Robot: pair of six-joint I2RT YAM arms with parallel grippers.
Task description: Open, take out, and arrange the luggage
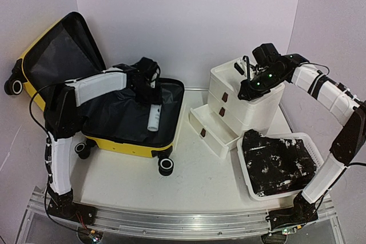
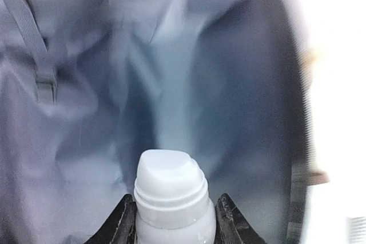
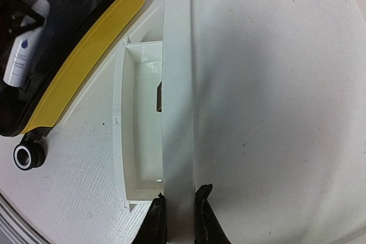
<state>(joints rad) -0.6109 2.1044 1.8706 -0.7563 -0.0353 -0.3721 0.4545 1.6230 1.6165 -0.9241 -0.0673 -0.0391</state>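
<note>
The open yellow luggage [image 1: 117, 143] lay at the table's [image 1: 189, 181] left, its lid [image 1: 63, 50] propped up at the back and showing only dark lining. The left gripper [image 2: 174, 222] reached into the base, its fingers [image 2: 121, 224] pressed against both sides of a white bottle [image 1: 154, 117] just below the cap. The right wrist view showed a blue drop mark [image 3: 24, 44] on the bottle, with small print too fine to read. To the right stood a white cabinet [image 1: 251, 104], its bottom drawer [image 1: 211, 127] pulled out. The right gripper [image 3: 178, 221] hung over the cabinet top, fingers drawn nearly together with a slim gap. At the far right, a white basket [image 1: 245, 170] held black-and-white cloth [image 1: 277, 164].
</note>
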